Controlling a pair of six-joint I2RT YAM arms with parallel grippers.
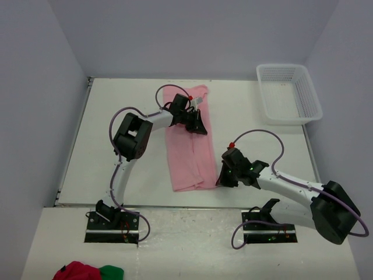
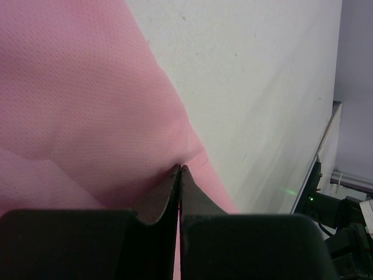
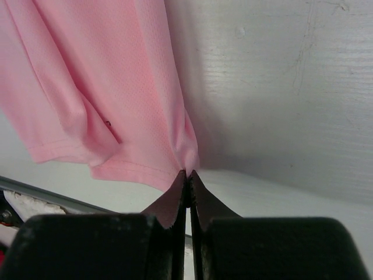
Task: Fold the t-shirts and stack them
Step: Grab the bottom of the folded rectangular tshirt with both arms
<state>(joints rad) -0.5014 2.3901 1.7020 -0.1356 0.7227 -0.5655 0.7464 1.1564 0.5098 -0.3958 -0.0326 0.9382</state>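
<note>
A light pink t-shirt (image 1: 186, 140) lies folded into a long narrow strip down the middle of the white table (image 1: 116, 157). My left gripper (image 1: 200, 129) is shut on the strip's right edge nearly halfway down from its far end; in the left wrist view the fabric (image 2: 87, 99) bunches at the pinched tips (image 2: 180, 168). My right gripper (image 1: 219, 179) is shut on the near right corner, and the hem (image 3: 116, 105) puckers into its tips (image 3: 187, 172).
A white plastic basket (image 1: 289, 93) stands at the far right of the table. Red and green cloth (image 1: 87, 272) lies on the near surface in front of the left arm's base. Grey walls close the table in on three sides.
</note>
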